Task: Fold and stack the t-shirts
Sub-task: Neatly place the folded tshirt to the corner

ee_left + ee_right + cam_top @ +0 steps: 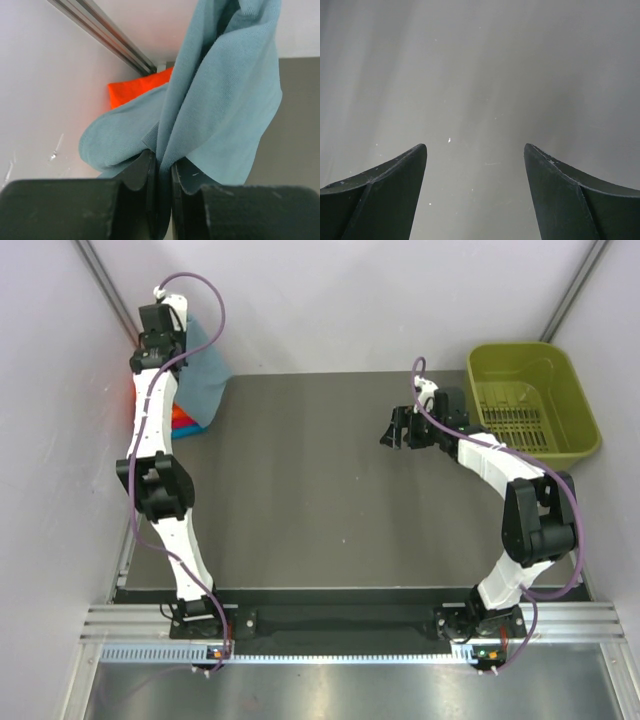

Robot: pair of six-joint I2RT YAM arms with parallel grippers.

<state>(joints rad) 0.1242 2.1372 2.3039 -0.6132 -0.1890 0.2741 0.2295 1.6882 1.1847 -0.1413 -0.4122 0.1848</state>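
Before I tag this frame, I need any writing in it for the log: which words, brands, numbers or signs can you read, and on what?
No readable text in any view.
Grey-blue t-shirt, orange t-shirt, green basket: plain, no print or label showing.
Small orange marks at the arm bases: too small to read.

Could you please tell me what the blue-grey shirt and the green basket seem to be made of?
The blue-grey shirt looks like soft knit cloth with a matte finish: a fine ribbed weave shows, and it hangs in loose folds. The green basket seems to be moulded plastic, slightly glossy: it has a rigid rim and a slotted floor.
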